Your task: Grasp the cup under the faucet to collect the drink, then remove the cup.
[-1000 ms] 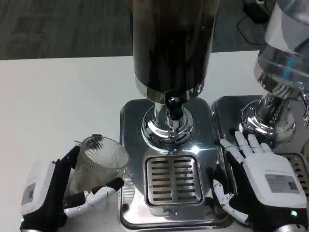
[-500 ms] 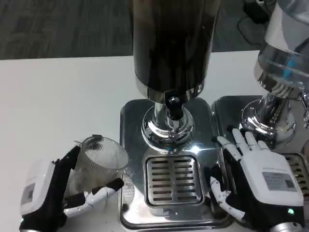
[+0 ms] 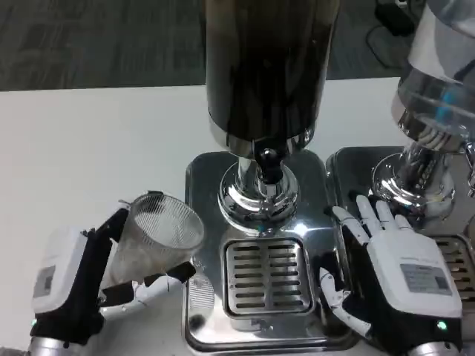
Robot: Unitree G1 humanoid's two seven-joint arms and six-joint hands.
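Observation:
A clear ribbed plastic cup (image 3: 157, 234) is held by my left hand (image 3: 82, 285) at the lower left, just left of the dispenser's chrome base (image 3: 202, 178), and it tilts slightly to the right. The faucet (image 3: 267, 165) hangs under the dark drink tank (image 3: 267, 67), above the slotted drip grate (image 3: 269, 274). The cup is to the left of the grate, not under the faucet. My right hand (image 3: 397, 274) lies flat with fingers spread on the base's right side, holding nothing.
A second dispenser (image 3: 438, 111) with a clear tank stands on its own chrome base at the right edge. White table (image 3: 89, 156) spreads to the left and behind. Dark carpet lies beyond the table's far edge.
My left hand has lifted the cup a little and shifted it right toward the base, tilting it more. My right hand slid slightly left and up.

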